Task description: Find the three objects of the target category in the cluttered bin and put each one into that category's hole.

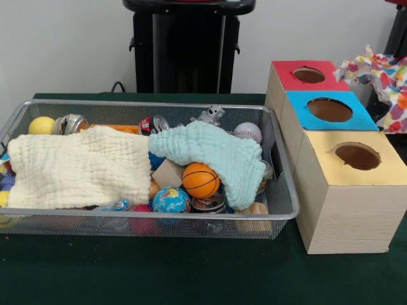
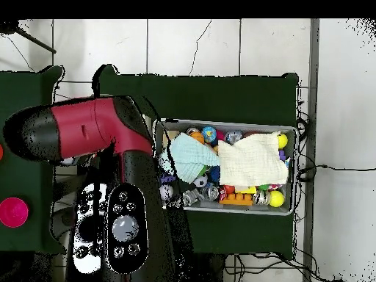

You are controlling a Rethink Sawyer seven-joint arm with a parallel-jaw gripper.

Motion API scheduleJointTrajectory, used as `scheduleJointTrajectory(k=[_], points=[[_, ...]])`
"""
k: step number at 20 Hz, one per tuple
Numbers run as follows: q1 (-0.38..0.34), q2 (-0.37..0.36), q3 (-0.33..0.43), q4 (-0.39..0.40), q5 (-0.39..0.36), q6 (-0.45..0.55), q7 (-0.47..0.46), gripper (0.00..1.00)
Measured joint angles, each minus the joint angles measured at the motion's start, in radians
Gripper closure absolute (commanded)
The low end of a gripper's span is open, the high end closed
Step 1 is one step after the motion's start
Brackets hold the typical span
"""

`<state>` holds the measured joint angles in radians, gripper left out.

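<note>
A wire mesh bin [image 1: 289, 210] [image 2: 228, 123] holds mixed toys. A cream cloth [image 1: 79, 168] [image 2: 253, 160] covers its left half in the front view, and a pale blue cloth [image 1: 213, 152] [image 2: 189, 156] lies over the middle. Showing around them are an orange basketball [image 1: 201, 180], a globe ball [image 1: 171, 200] [image 2: 209, 134], a baseball [image 1: 248, 132], a yellow ball [image 1: 41, 125] [image 2: 276, 198], a wooden block [image 1: 168, 173], tin cans [image 1: 71, 123] and a grey robot figure [image 1: 212, 115]. The front view shows part of the gripper at its right edge; the red and black arm [image 2: 81, 128] appears overhead, beside the bin.
To the right of the bin in the front view stand three wooden boxes, each with a round hole: red top [image 1: 304, 75], blue top [image 1: 329, 109], yellow top [image 1: 356, 155]. A colourful spotted cloth [image 1: 381, 79] hangs from the gripper beside them. Overhead, the arm hides the boxes.
</note>
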<state>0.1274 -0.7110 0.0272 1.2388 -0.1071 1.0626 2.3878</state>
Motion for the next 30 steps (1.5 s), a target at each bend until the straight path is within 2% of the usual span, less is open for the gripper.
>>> scheduleJointTrajectory(k=[6, 17, 22, 30], points=[[0.002, 0.041, -0.010, -0.002, 0.003, -0.053, 0.000, 1.00], [-0.061, 0.092, -0.022, 0.015, 0.003, -0.361, 0.000, 1.00], [-0.069, 0.110, -0.042, 0.021, 0.003, -0.417, 0.000, 1.00], [-0.053, 0.131, -0.073, 0.050, 0.005, -0.428, 0.000, 1.00]])
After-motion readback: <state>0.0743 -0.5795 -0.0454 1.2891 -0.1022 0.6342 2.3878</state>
